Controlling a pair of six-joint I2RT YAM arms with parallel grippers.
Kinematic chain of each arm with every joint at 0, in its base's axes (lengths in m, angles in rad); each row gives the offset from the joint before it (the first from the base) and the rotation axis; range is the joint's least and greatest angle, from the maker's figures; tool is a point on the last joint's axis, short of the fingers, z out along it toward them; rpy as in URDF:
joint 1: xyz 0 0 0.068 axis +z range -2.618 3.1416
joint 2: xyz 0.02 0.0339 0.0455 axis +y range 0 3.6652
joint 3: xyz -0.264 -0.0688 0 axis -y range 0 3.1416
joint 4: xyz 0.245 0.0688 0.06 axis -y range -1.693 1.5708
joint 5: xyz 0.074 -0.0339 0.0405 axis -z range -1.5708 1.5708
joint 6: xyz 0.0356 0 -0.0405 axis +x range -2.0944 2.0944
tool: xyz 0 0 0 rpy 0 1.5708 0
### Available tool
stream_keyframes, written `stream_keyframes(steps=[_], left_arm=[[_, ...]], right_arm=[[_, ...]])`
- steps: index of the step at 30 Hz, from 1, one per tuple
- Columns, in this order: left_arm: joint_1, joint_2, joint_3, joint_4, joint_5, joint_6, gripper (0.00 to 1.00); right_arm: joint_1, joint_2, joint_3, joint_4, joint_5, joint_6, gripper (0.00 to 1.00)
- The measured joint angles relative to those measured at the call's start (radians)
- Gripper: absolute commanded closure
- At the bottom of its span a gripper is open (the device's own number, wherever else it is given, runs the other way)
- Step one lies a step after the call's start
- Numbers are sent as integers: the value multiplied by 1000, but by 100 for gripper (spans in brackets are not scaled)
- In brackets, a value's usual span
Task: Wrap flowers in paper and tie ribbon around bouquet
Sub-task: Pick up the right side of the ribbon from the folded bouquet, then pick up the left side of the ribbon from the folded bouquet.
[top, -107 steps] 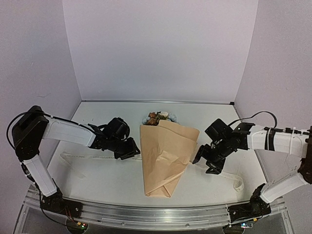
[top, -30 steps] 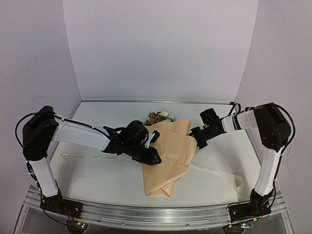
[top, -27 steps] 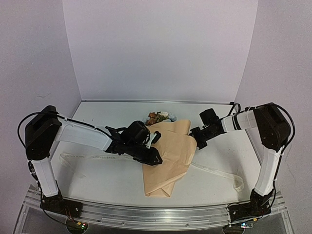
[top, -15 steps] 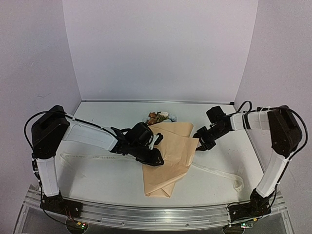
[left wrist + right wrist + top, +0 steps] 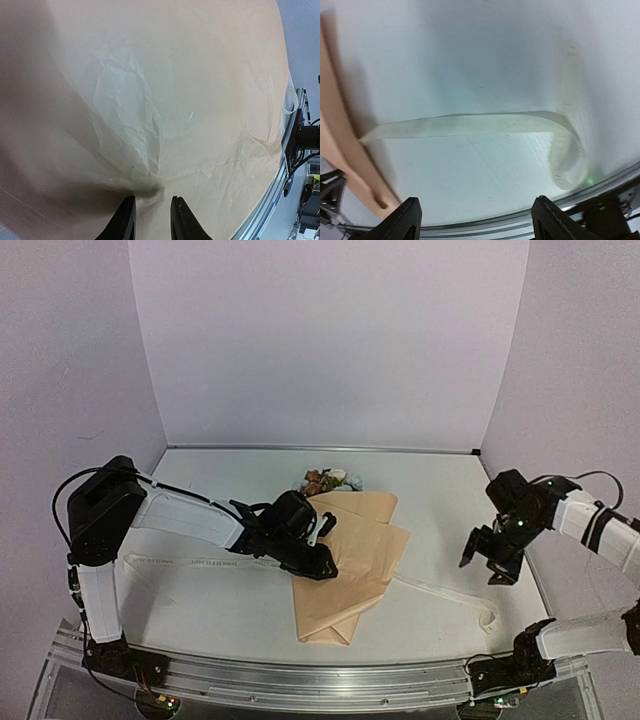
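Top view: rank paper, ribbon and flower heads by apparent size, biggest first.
1. paper: by far the largest area.
2. ribbon: long but narrow, its middle hidden by the paper.
3. flower heads: a small cluster at the paper's far edge, the stems covered.

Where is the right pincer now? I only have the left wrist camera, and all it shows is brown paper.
Observer: The right pincer is clear of the paper, over the bare table to its right, with its jaws wide apart and empty.
Operator: And the ribbon?
Observer: The ribbon comes out from under the paper's right edge and curls into a loop near the table's front edge.
Operator: Are any flowers showing?
Observer: Yes, flower heads peek past the paper's far edge.
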Motion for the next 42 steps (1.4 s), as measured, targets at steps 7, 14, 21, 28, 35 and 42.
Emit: stream_keyframes(steps=[7, 14, 21, 28, 35, 42], left_arm=[[0, 0, 0, 1, 0, -4, 74], [0, 0, 0, 3, 1, -4, 75], [0, 0, 0, 10, 1, -4, 75], [0, 0, 0, 10, 1, -5, 75], [0, 0, 0, 10, 1, -5, 75], [0, 10, 9, 10, 2, -5, 75]], right_arm=[[-20, -125, -198, -145, 119, -2, 16], [-29, -113, -298, -99, 147, 50, 32], [-34, -39, -355, -23, 139, 78, 90], [-40, -36, -263, -37, 71, 43, 100], [27, -35, -4, -86, -93, 45, 100], [186, 153, 252, -75, -192, 113, 100]])
